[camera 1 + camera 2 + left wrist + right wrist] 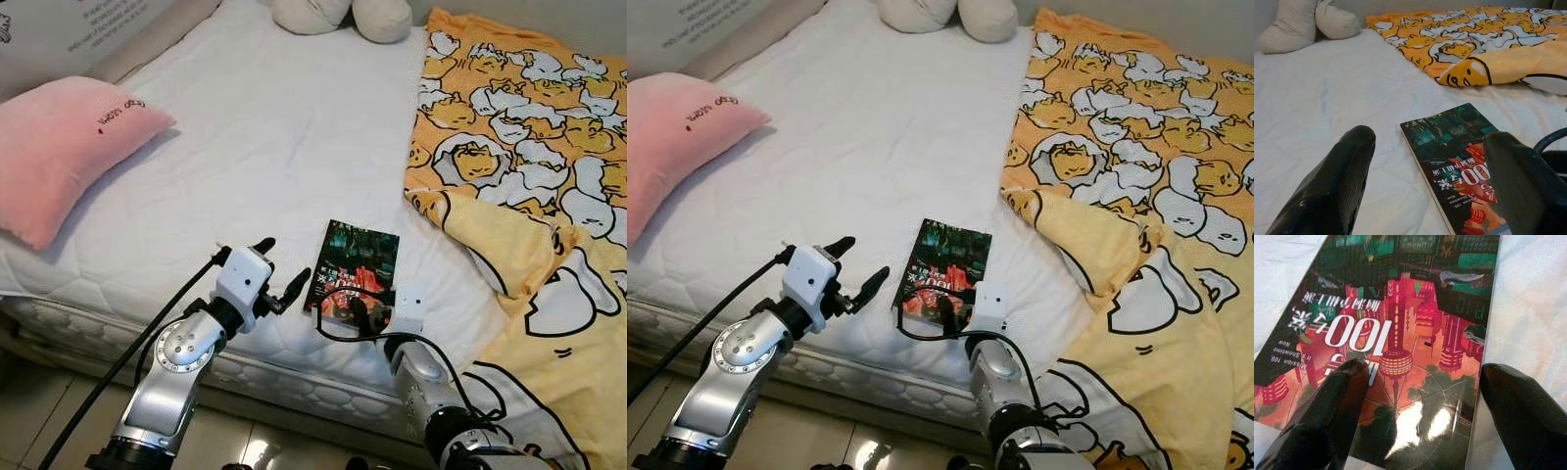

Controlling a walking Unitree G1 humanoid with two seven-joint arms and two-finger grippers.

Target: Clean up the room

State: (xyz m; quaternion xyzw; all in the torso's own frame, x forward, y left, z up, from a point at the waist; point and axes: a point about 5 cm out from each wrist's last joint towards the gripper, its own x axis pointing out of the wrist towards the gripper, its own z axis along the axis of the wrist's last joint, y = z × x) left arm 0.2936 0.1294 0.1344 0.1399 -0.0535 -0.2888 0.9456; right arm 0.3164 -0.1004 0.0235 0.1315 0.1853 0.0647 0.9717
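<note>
A paperback book [355, 262] with a dark green and red city cover lies flat on the white mattress [274, 127], close to the near edge. My left gripper [284, 259] is open and hovers just left of the book; in the left wrist view its fingers [1347, 166] frame the book [1454, 147]. My right gripper [1425, 369] is open at the book's near end. One right finger [1337, 401] is over the cover [1400, 308]; the other hangs past the book's side edge, over the sheet. Neither gripper holds anything.
A pink pillow [59, 147] lies at the left of the bed. A yellow cartoon-print blanket [519, 147] covers the right side and drapes over the bed's near corner. Two beige cushions [343, 15] sit at the far end. Tiled floor [39, 411] lies below the mattress edge.
</note>
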